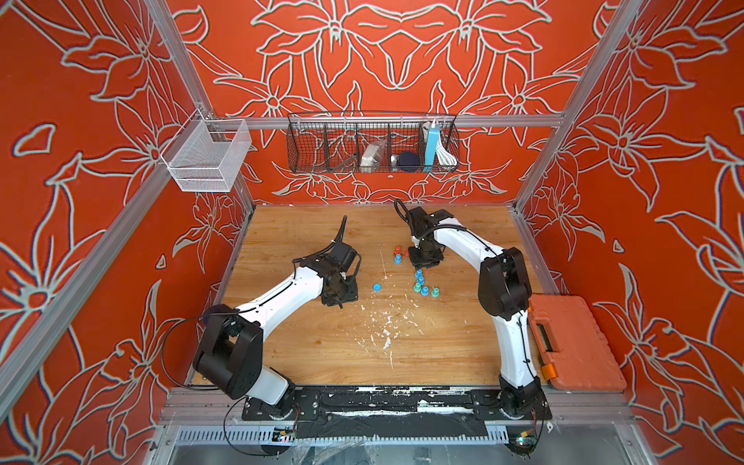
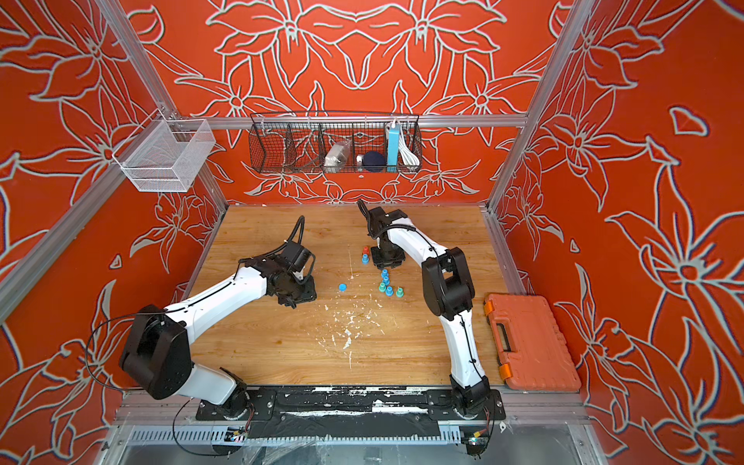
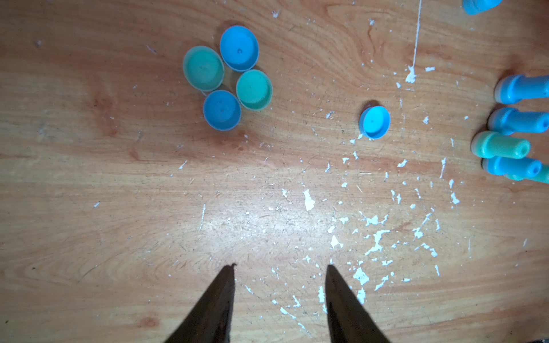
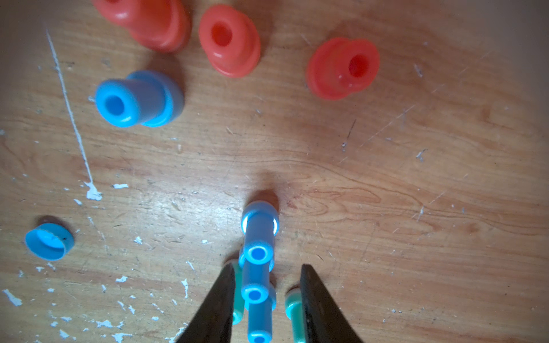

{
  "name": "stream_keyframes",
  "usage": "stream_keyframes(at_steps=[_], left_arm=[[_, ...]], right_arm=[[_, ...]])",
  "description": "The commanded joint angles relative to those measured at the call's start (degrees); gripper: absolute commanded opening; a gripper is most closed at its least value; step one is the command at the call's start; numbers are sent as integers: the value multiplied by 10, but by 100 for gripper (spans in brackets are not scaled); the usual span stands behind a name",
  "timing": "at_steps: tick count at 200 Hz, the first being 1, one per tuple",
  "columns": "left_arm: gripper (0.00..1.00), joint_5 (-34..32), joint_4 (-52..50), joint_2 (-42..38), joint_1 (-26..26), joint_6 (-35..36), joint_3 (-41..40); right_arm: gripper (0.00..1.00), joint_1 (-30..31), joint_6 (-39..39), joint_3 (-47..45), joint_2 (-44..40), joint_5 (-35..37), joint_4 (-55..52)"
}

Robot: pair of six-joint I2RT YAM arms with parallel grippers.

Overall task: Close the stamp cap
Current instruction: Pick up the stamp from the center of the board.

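Note:
Several small blue and teal stamps (image 1: 422, 283) stand close together on the wooden table (image 1: 322, 346); the same stamps (image 2: 388, 286) show in both top views. My right gripper (image 4: 267, 267) hangs open above them. A blue stamp (image 4: 258, 285) shows between its fingers without touching either. Teal stamps (image 4: 292, 306) stand just inside. A loose blue cap (image 1: 377, 287) lies open side up between the arms, the same cap (image 4: 49, 241) also showing in the right wrist view. My left gripper (image 3: 280, 267) is open over bare wood, apart from the cap (image 3: 374, 122).
Several blue and teal caps (image 3: 227, 77) lie clustered, open side up. Red stamps (image 4: 228, 41) and one blue stamp (image 4: 139, 99) stand beyond the right gripper. An orange tool case (image 1: 571, 342) lies at the table's right edge. White paint flecks (image 1: 386, 330) mark the middle.

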Motion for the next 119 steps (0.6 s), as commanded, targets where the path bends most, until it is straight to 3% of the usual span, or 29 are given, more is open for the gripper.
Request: stream_keyframes(at_steps=[1, 119], left_arm=[[50, -2, -7, -12, 4, 3, -5], [50, -5, -10, -23, 15, 7, -15]], right_arm=[[39, 3, 10, -7, 14, -7, 0], [32, 13, 17, -22, 27, -2, 14]])
